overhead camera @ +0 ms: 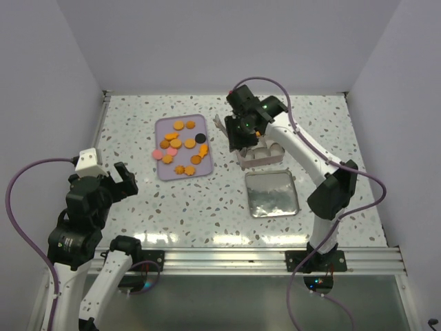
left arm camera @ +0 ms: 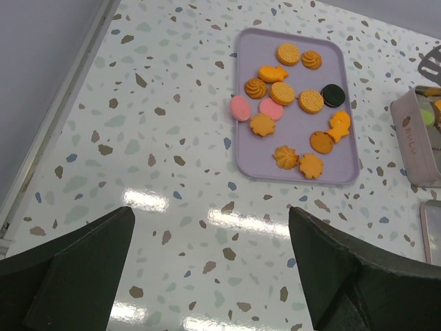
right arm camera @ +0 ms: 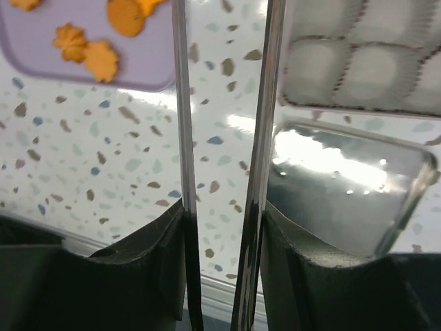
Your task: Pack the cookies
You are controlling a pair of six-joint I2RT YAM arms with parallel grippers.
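- Looking through your left wrist camera, you find the left gripper (left arm camera: 210, 221) spread wide with nothing between its fingers, hovering above the speckled table (left arm camera: 172, 138).
- Ahead of that gripper and a little to its right, most of the cookies (left arm camera: 282, 93) lie flat on the lilac tray (left arm camera: 248, 158): orange discs and flower shapes, two pink ones at the tray's near-left edge, one black.
- Farther to its right, a pink box (left arm camera: 413, 138) holds a green cookie and some orange.
- Your right gripper (right arm camera: 222, 207) is clamped on a pair of metal tongs (right arm camera: 180, 103). Their two blades stand narrowly apart and carry nothing.
- Beyond the blades, the tray corner sits to the left and the box's paper-lined cups to the right.
- Just right of that gripper, below the box, lies the metal tin (right arm camera: 344, 186).
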